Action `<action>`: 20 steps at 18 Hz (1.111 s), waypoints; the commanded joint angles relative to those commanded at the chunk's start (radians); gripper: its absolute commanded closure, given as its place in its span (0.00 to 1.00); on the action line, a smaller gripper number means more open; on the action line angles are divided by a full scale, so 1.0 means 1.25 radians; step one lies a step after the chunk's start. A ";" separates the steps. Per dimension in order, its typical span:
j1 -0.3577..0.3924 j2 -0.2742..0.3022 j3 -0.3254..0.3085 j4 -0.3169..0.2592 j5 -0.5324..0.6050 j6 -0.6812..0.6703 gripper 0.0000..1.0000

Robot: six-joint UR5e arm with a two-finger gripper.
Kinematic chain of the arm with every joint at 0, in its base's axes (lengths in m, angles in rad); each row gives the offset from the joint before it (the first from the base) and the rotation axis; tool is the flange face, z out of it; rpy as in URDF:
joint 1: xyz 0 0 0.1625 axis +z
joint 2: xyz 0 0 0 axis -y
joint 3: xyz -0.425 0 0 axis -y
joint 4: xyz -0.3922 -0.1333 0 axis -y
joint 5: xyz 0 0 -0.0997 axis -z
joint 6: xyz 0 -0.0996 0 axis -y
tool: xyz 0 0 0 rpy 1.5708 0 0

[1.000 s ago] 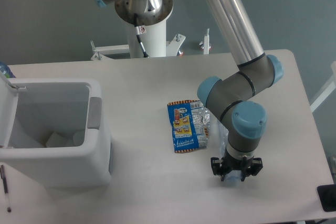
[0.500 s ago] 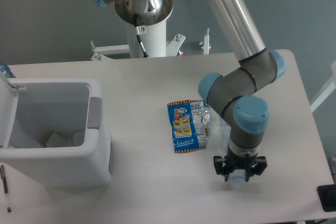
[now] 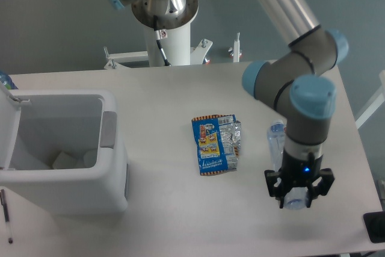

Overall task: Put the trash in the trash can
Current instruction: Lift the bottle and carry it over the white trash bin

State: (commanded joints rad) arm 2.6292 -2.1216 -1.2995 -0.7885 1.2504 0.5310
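Grey floor behind, white tabletop point(image 3: 162, 94) in front: we have lifted the bottle up and to the right.

Going from big to small, we see the large white boxy plastic trash can point(image 3: 63, 200) at the left, flip lid up and mouth open, with pale scraps lying inside. Our grey-and-blue arm has shifted right and up over the last second, and the black gripper point(image 3: 298, 195) now holds one end of the crushed clear plastic bottle point(image 3: 276, 142), which hangs above the tabletop well apart from the can. The crumpled blue-and-silver snack wrapper point(image 3: 216, 144) sits untouched just left of it. Neither piece is binned yet. The wrist hides most of the bottle, label included, but the jaws are clenched on it.
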 joint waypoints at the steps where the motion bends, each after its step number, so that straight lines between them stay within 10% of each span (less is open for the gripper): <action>1: 0.001 0.004 0.020 0.000 -0.018 -0.032 0.50; 9: -0.018 0.027 0.118 0.001 -0.066 -0.216 0.50; 20: -0.134 0.133 0.128 0.001 -0.066 -0.354 0.50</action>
State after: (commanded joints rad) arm 2.4621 -1.9559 -1.1397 -0.7869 1.1674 0.0891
